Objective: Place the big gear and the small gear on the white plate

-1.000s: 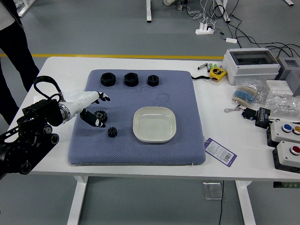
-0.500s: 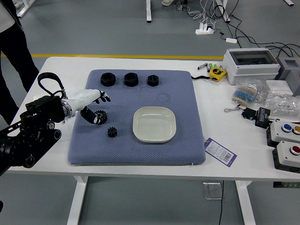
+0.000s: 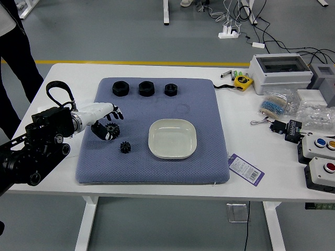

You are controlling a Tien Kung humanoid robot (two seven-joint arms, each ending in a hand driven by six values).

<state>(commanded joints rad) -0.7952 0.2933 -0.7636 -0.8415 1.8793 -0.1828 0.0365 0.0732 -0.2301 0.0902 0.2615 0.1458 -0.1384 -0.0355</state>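
The left robot hand was held with its fingers apart at the big gear, near the small gear.

Big gear partly hidden by left hand, person cropped at left edge, tag print unreadably small

on the mat, the big gear and the small gear are lying left of the plate; three nuts are sitting in a row behind.
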